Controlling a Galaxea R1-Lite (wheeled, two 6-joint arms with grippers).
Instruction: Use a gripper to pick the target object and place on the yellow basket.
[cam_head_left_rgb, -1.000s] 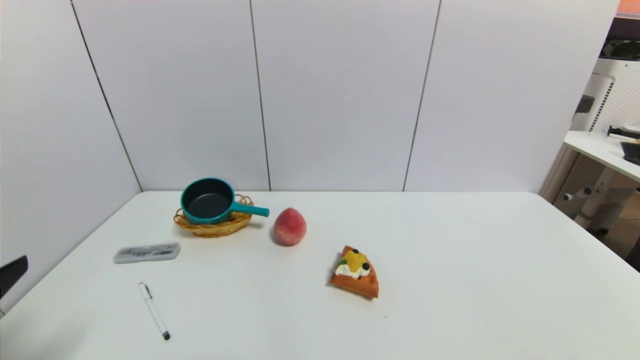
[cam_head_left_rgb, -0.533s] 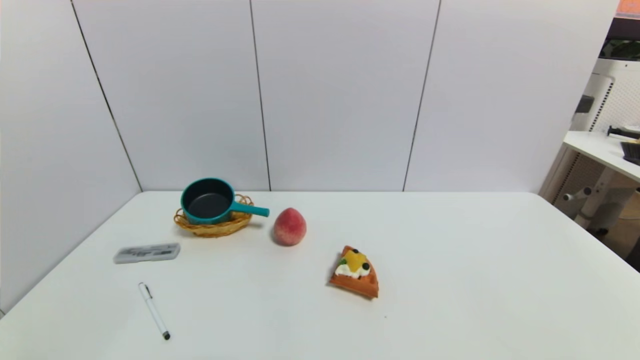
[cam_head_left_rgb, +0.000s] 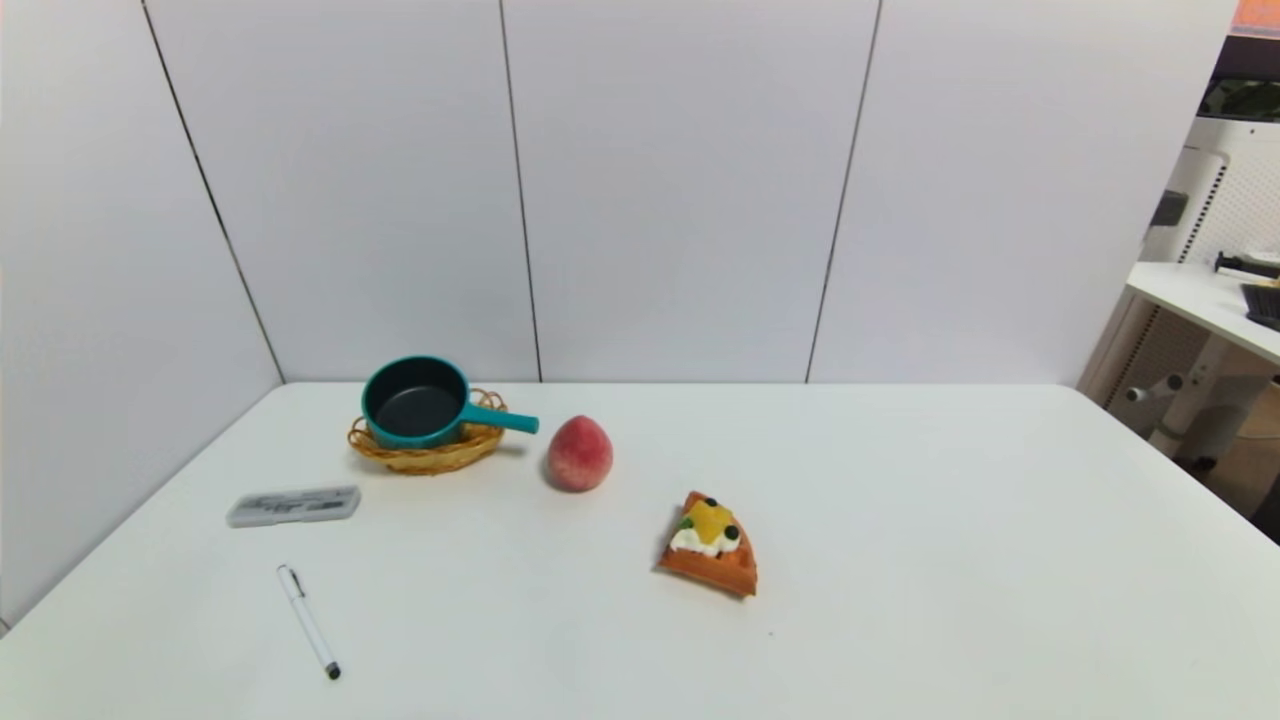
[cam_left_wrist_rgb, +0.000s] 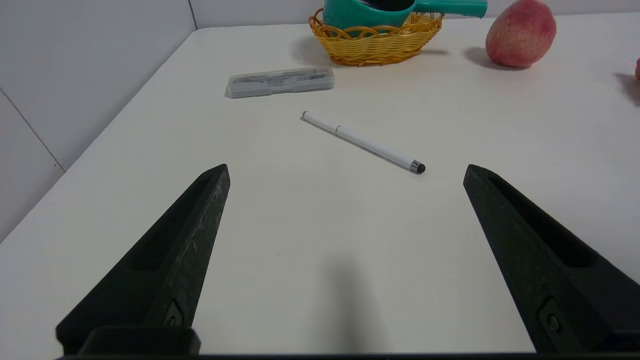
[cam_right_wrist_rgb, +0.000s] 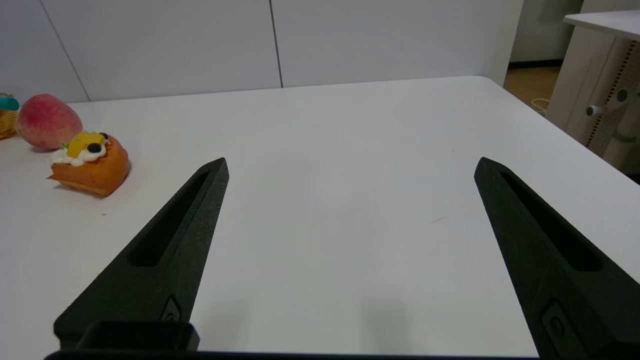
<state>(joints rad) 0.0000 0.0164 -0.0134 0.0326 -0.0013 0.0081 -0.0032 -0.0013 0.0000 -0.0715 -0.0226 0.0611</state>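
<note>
The teal saucepan (cam_head_left_rgb: 415, 402) with a dark grey inside sits in the yellow basket (cam_head_left_rgb: 425, 453) at the table's back left, its handle (cam_head_left_rgb: 500, 419) sticking out toward the peach. The left wrist view shows the saucepan (cam_left_wrist_rgb: 370, 11) and the basket (cam_left_wrist_rgb: 376, 44) far ahead. My left gripper (cam_left_wrist_rgb: 346, 170) hangs open over the near left of the table with nothing between its fingers. Over bare table on the near right, my right gripper (cam_right_wrist_rgb: 351, 162) is open and empty too. Neither gripper shows in the head view.
A pink-red peach (cam_head_left_rgb: 579, 453) stands right of the basket, and a waffle wedge (cam_head_left_rgb: 710, 545) lies nearer the middle. A grey flat case (cam_head_left_rgb: 293, 505) and a white pen (cam_head_left_rgb: 307, 620) lie on the left. White walls close the back and left; another desk (cam_head_left_rgb: 1210, 300) stands at right.
A dark piece of the left arm at the head view's left edge one second ago has gone out of view. The saucepan, basket and other things have not moved.
</note>
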